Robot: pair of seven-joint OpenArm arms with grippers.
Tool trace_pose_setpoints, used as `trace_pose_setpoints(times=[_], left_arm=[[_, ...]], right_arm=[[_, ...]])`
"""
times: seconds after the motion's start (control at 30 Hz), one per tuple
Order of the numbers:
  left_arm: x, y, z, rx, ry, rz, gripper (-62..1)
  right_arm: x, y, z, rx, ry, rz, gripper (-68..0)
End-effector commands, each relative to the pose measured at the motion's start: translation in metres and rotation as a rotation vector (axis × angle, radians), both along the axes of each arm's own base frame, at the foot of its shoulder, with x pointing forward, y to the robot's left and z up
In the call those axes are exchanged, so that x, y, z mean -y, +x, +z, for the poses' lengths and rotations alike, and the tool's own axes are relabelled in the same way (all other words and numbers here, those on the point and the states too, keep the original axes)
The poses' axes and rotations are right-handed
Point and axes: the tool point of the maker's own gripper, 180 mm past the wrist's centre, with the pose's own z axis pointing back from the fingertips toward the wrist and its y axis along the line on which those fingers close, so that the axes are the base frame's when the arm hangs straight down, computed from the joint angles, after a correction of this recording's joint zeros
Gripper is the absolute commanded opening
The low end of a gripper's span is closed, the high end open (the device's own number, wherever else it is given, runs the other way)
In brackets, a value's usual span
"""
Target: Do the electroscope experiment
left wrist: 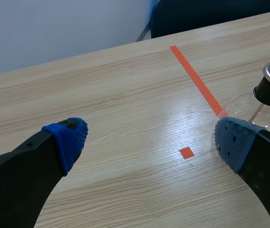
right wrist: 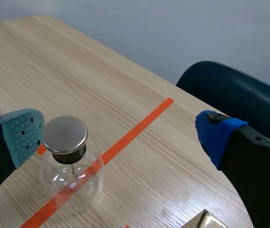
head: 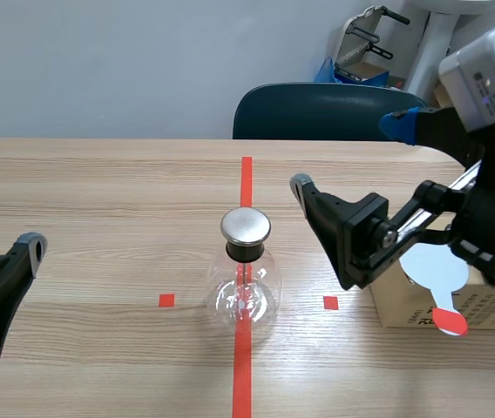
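The electroscope [head: 245, 283], a clear glass flask with a round metal cap [head: 246, 225], stands on the red tape line at mid-table. My right gripper [head: 352, 155] hangs open above the table to the flask's right, holding nothing. In the right wrist view the flask [right wrist: 71, 180] sits beside the left pad [right wrist: 23, 135], below the gripper [right wrist: 120, 133]. My left gripper [left wrist: 151, 137] is open and empty, raised above the table's left. The flask [left wrist: 249, 109] shows just beyond its right pad [left wrist: 232, 142]. A white round paddle with a red handle [head: 439, 277] lies on a cardboard box [head: 413, 309].
The cardboard box stands at the table's right, under the right arm. A dark blue chair [head: 317, 111] is pushed in at the far edge. Small red tape squares [head: 166, 300] mark the table on either side of the flask.
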Motion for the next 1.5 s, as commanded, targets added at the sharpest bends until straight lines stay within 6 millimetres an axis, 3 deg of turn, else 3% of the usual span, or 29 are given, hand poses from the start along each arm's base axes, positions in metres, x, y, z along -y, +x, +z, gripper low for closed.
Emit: trace_pose_setpoints(times=[0.0, 1.47], left_arm=[[0.0067, 0.0011, 0.0084, 0.022, -0.018, -0.014, -3.5], [0.0059, 0.0043, 0.0073, 0.013, -0.011, -0.009, -3.5]], right_arm=[[0.0007, 0.0013, 0.0111, 0.036, 0.007, 0.005, 0.4], [0.0022, 0.0019, 0.0019, -0.004, -0.025, -0.003, 0.4]])
